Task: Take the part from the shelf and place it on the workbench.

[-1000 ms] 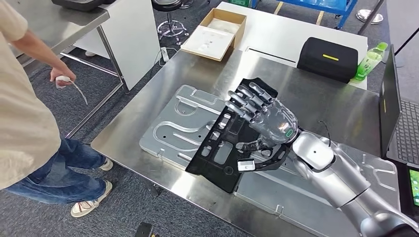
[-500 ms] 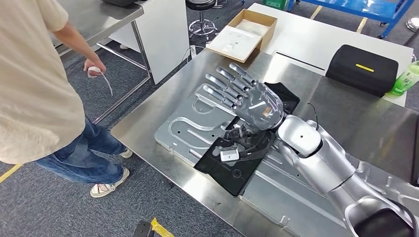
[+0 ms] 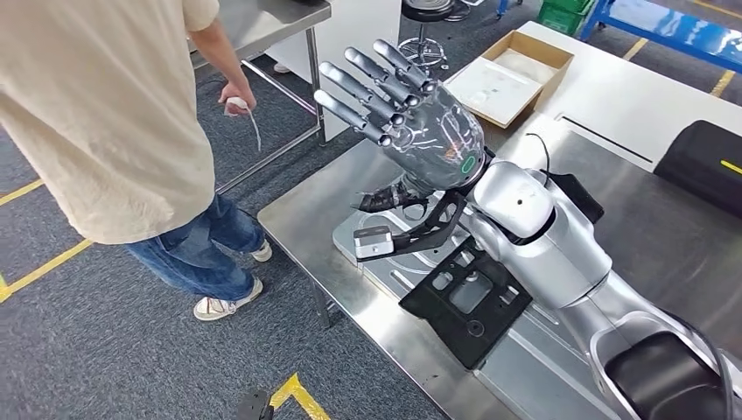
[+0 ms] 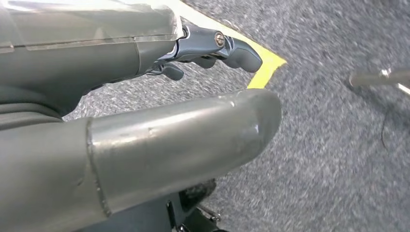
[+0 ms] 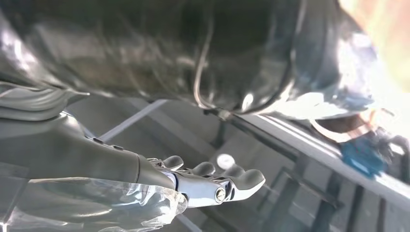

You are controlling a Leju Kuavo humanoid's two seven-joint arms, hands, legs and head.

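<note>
**A:** One big steel surface fills the right half of the head view, and a person in a beige shirt and jeans stands on the grey carpet just off its near corner.

**B:** The robot's silver right arm comes in across that surface, angled up and away. Under it lies a pressed silver panel, flat on the steel.

**A:** And the black part?

**B:** It lies flat on the silver panel, near the front edge of the surface. The forearm passes over its far end, and nothing grips it.

**A:** The right robot hand is well above it, out past the corner of the surface. Its palm is lifted and its fingers are fanned wide and straight, with nothing in them. The right wrist view shows that robot hand with fingers stretched out and bare.

**B:** The left robot hand hangs over the carpet and a yellow floor stripe. Its thumb is out, its dark fingers are apart from the thumb, and it holds nothing.

**A:** Further back, an open cardboard box sits on a white table, and a black case sits at the right edge.

**B:** Smallest of all is a little white object in the person's hand, with a thin cord trailing down from it.
</note>
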